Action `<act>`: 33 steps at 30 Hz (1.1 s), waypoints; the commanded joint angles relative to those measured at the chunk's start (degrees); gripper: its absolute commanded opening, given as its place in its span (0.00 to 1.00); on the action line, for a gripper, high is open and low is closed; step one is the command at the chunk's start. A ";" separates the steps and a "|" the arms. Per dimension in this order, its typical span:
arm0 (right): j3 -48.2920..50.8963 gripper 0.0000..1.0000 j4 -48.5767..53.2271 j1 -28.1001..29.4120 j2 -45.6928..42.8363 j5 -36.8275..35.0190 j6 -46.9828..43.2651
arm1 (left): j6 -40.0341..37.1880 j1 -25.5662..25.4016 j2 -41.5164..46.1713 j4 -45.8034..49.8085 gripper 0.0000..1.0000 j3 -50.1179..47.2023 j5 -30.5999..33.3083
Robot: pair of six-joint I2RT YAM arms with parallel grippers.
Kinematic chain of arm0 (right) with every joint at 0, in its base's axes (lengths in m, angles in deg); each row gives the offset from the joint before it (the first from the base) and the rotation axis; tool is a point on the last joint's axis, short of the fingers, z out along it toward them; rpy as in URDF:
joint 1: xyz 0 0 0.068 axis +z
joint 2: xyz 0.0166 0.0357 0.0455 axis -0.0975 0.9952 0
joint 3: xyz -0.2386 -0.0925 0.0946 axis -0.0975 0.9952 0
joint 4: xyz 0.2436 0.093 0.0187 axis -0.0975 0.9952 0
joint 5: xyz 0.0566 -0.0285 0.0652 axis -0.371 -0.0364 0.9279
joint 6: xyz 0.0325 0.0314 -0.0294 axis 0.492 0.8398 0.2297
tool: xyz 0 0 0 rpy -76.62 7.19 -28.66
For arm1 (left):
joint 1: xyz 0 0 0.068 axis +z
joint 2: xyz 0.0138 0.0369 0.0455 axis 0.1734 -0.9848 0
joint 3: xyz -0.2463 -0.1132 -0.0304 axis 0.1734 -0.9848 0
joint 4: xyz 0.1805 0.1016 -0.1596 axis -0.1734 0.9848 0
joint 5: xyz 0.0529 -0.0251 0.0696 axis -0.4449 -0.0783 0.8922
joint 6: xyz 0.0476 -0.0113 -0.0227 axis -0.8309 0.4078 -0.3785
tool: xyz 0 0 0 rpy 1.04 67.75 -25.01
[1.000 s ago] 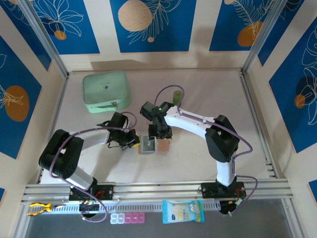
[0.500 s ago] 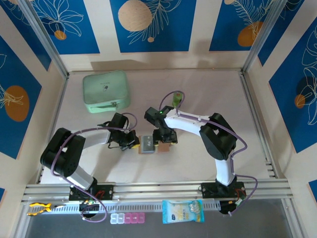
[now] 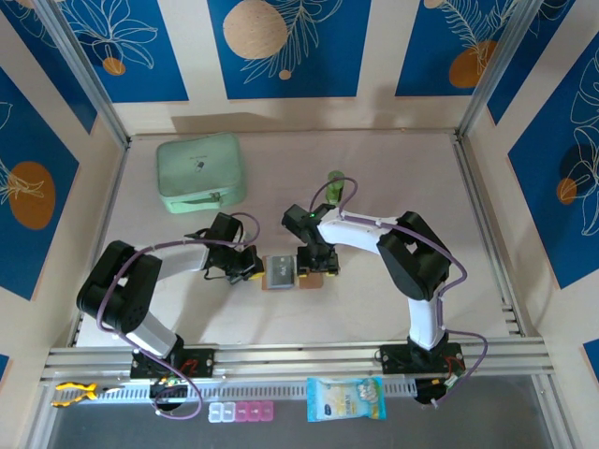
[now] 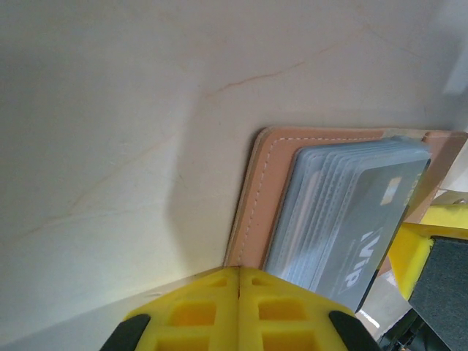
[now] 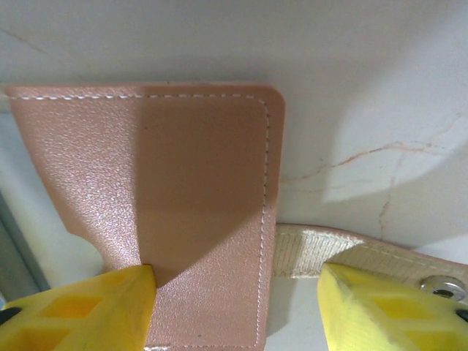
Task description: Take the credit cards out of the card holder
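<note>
Pale counter (image 3: pixel 402 178), boxed in by blue leaf-print walls. Got holder (image 3: pixel 315 281) lying open mid-counter, between the two arms. Seeing cards (image 3: pixel 281 271) tucked in its left half: top one grey, marked VIP in left wrist view, the rest fanned under it in the pocket. Right half bare tan leather with stitched edge. Reading left jaws as shut: yellow left fingers (image 4: pixel 197 303) pressed together, tips at the holder's left edge near a corner. Can't tell whether pinching the leather or just resting on it. Reading right jaws as wide: right fingers (image 5: pixel 80 307) either side of the tan half, the one at view left touching the leather, the other beside a beige snap strap (image 5: pixel 344 252). Left wrist view also catching a yellow right finger just past the cards. Elsewhere: mint zip case (image 3: pixel 201 173) far left, well apart from holder; green cylinder (image 3: pixel 335 184) just beyond right arm. Below the front rail, off the counter: snack packet (image 3: pixel 344 399), pill box (image 3: pixel 241 412), yellow tool (image 3: pixel 75 393).
</note>
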 commanded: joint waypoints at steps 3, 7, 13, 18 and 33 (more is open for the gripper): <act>4.08 0.59 -2.36 -0.49 3.79 1.09 0.03 | -0.91 -0.37 -1.83 4.13 0.01 -0.27 2.83; 4.03 0.58 -2.08 -0.55 3.83 1.01 0.15 | -1.30 -0.26 -0.42 4.46 0.01 0.34 2.87; 3.27 0.57 -1.16 -0.53 2.62 0.52 0.23 | -3.44 0.67 4.50 8.57 0.03 3.38 3.04; 1.89 0.56 -1.18 -0.49 -1.66 0.20 -0.03 | -3.35 0.28 5.05 6.02 0.04 4.28 -0.65; -1.73 0.51 -3.84 -0.38 -8.71 8.50 -0.41 | -0.23 -4.95 1.83 2.36 0.05 7.11 -0.33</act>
